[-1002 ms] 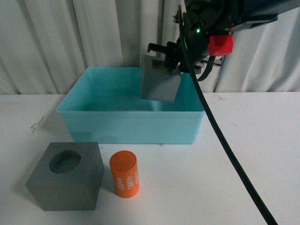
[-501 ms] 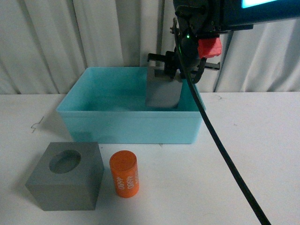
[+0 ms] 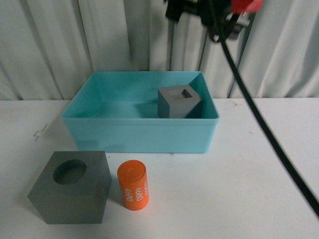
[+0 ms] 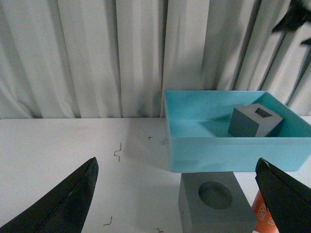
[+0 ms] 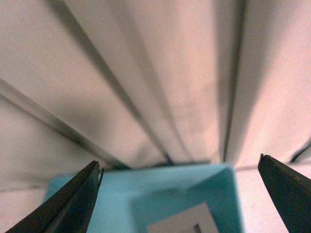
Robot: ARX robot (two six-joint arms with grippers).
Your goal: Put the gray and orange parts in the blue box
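At the middle of the front view the blue box [image 3: 139, 137] sits on the white table [image 3: 279, 164], its long side running left to right. The gray cube with the square recess [image 3: 179, 104] rests inside it at the far right, recess up and one corner turned toward the camera. On the table near the left stands the gray cube with the round recess [image 3: 70, 194], recess up. Just to its right the orange cylinder [image 3: 132, 185] stands upright; white lettering runs along its side but is too small to read. The right arm shows only at the top edge, high above the box, with a red part [image 3: 244, 5]; a black cable [image 3: 264, 129] slopes from it to the near right. From the left wrist, the left pincer [image 4: 177, 161] is held high over the table with its fingers wide apart and nothing between them, facing both cubes, the box and an edge of the cylinder [image 4: 262, 216]. From the right wrist, the right pincer [image 5: 180, 162] is spread wide and empty, aimed at the pleated curtain [image 5: 146, 73] above the box's far end.
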